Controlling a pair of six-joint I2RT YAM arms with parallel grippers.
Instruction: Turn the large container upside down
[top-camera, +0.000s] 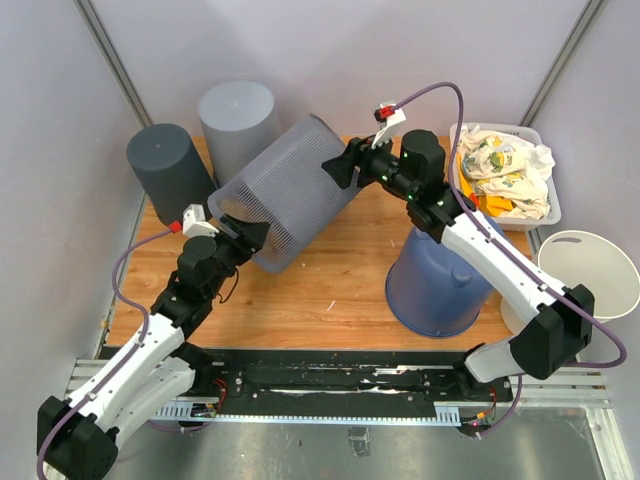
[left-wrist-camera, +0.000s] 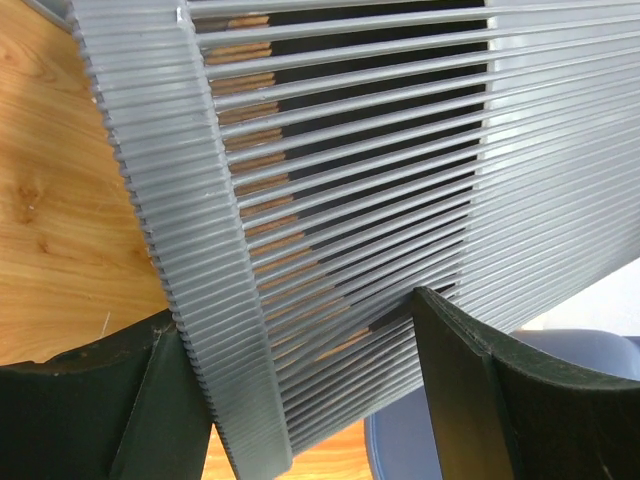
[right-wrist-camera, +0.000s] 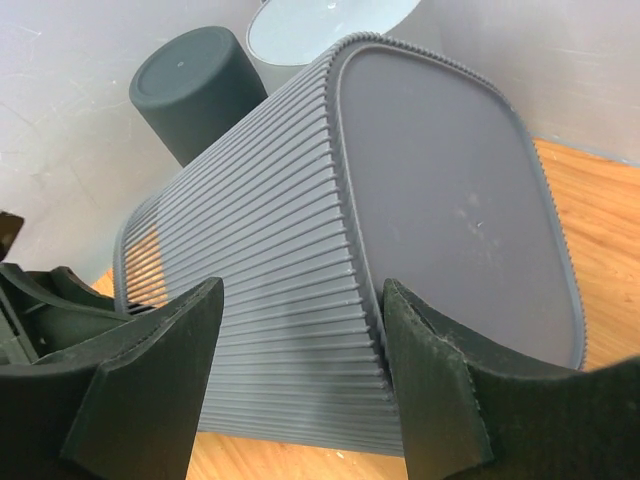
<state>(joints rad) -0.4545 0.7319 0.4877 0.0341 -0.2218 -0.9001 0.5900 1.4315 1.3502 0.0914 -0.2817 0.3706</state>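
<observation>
One large container (top-camera: 290, 190) is held tilted between the tools, likely mid-flip. One blue bin (top-camera: 435, 290) stands under the right arm. A dark bin (top-camera: 168, 165) and a pale bin (top-camera: 240, 115) stand beyond the left gripper (top-camera: 240, 230). Of the two grippers, the left clamps the rim and the right pinches the base edge.

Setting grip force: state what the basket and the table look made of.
The basket: likely moulded plastic, matte grey; thin even slats with gaps, smooth solid base. The table: wood or wood-look laminate, slight sheen; orange-brown grain and knots.
</observation>
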